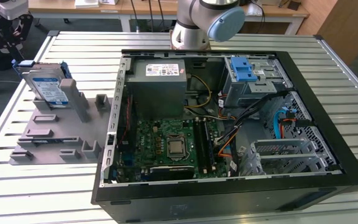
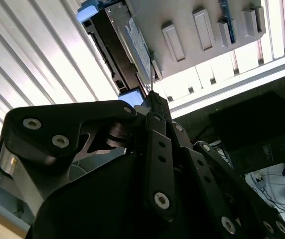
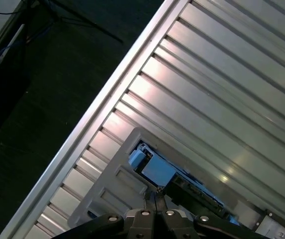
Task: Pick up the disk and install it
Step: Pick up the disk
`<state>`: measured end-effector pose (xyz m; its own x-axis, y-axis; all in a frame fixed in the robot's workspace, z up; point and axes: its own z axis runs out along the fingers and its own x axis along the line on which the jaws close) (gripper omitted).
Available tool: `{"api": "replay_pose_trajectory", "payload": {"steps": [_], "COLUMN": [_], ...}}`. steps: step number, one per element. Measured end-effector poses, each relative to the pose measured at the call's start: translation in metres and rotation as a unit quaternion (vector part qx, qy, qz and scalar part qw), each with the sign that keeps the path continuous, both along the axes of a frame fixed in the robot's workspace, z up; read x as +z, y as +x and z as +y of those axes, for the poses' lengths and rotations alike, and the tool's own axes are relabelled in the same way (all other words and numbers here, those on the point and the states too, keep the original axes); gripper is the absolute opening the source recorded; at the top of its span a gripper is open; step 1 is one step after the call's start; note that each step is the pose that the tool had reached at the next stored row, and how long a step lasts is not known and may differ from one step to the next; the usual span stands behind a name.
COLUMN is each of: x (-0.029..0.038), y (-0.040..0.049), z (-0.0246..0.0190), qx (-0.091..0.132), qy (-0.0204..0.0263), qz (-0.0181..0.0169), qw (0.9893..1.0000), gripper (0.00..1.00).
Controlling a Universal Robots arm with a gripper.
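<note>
Gripper (image 3: 155, 191) is right up against the lens in both wrist views, with its tips pressed together on nothing. I'd call this the approach for the pick. The disk (image 1: 47, 86) stands on edge in the grey holder (image 1: 54, 135), upper left of the exterior view, beside the open computer case (image 1: 328, 140). It sits just beyond the tips, not touching as far as I can tell. A grab would need the tips spread first.

Glossy ribbed metal table (image 1: 42, 196), matt grey plastic holder (image 1: 48, 140), blue-plastic-framed disk (image 1: 47, 86)

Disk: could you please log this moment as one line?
disk: upright in grey holder | pincer: shut, pointing at disk, not holding it | install: not done
</note>
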<state>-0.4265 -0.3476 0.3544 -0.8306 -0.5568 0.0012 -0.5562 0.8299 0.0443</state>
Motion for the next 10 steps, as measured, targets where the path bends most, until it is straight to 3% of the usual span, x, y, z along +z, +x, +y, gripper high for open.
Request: {"api": "replay_pose_trajectory", "payload": {"steps": [4, 10], "x": [0.0000, -0.0006], "y": [0.0000, 0.0000], "z": [0.0000, 0.0000], "qx": [0.016, 0.075], "qy": [0.0000, 0.0000], "qz": [0.0000, 0.0000], "qw": [0.9999, 0.9972], "gripper": [0.11, 0.11]}}
